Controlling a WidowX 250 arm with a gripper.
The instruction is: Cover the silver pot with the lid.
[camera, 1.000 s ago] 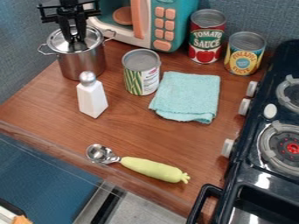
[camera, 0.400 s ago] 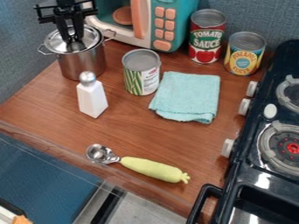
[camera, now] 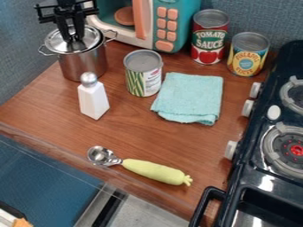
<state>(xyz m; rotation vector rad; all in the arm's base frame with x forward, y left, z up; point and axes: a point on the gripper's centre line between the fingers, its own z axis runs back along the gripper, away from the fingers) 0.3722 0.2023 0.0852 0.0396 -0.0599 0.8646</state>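
Wood table point(camera: 148, 139), blue wall point(camera: 24, 66) behind it. Toy microwave point(camera: 143, 41) at the far side, red can point(camera: 209, 42) and yellow can point(camera: 246, 58) right of it, black toy stove point(camera: 253, 162) along the right. Mid-table I've got a green-and-white can point(camera: 143, 80) with a folded teal cloth point(camera: 189, 97) just right of it. White shaker point(camera: 93, 101) upright on the left, scoop point(camera: 155, 171) lying toward the near edge (handle looks like a pale green vegetable, cute).

Silver pot point(camera: 86, 66) is far left, its lid point(camera: 56, 43) over the mouth; can't tell if it's fully seated. My hand point(camera: 73, 39) points down right at the lid's middle. Can't tell whether it's clamped on the lid or let go.
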